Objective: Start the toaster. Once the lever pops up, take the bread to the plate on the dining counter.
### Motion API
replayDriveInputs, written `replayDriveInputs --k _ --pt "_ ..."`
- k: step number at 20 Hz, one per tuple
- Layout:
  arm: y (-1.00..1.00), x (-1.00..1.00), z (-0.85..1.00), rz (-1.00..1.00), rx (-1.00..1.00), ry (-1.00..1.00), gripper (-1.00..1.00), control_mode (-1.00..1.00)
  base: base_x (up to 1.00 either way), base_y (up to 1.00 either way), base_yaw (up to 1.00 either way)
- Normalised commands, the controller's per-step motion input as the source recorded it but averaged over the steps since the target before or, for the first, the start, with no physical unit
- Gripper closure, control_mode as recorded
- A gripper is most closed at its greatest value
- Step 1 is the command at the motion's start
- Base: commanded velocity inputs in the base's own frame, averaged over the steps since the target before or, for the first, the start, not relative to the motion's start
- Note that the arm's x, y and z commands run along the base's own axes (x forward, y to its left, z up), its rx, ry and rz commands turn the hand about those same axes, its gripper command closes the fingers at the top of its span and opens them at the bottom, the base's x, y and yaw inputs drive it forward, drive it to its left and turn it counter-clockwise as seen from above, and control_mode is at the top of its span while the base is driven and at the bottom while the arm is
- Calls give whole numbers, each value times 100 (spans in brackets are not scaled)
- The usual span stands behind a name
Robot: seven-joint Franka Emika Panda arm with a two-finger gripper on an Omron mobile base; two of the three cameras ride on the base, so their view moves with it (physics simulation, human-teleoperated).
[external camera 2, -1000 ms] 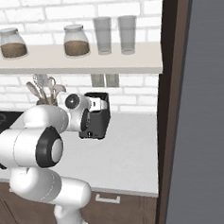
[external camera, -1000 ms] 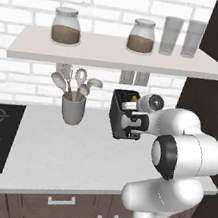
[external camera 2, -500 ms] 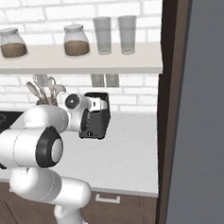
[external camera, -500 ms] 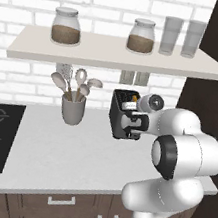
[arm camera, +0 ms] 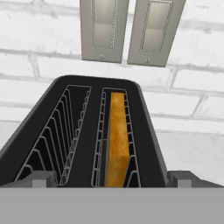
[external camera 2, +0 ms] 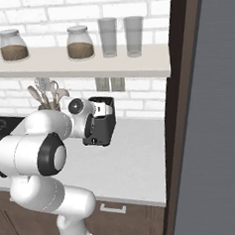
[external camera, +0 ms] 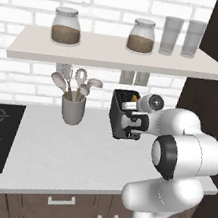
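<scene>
The toaster [external camera: 125,115] is standing near the table's back edge, the bread [arm camera: 117,140] sitting upright in one slot. The gripper [external camera: 130,126], jaws spread wide and empty, is hovering over its end. The slice is probably light, stiff and crumbly: pinch its top crust.

Matt dark toaster [arm camera: 52,127] with wire slot guards, golden crusted bread [arm camera: 117,140], smooth white worktop [external camera: 47,156], rough white brick wall [external camera: 21,72]

One dark grey two-slot toaster [external camera: 121,114], two lidded glass jars [external camera: 67,25], two clear tumblers [external camera: 170,35], one grey utensil cup [external camera: 73,110], two wall switches [arm camera: 104,29].
</scene>
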Motion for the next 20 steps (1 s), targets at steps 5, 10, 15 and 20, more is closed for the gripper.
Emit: replayDriveInputs --k 5,10,15,20 --pt "0 0 0 0 0 0 -100 -100 0 0 0" --pt "0 0 0 0 0 0 -100 -100 0 0 0" --pt "0 0 0 0 0 0 -100 -100 0 0 0" --pt "0 0 0 0 0 0 -100 -100 0 0 0"
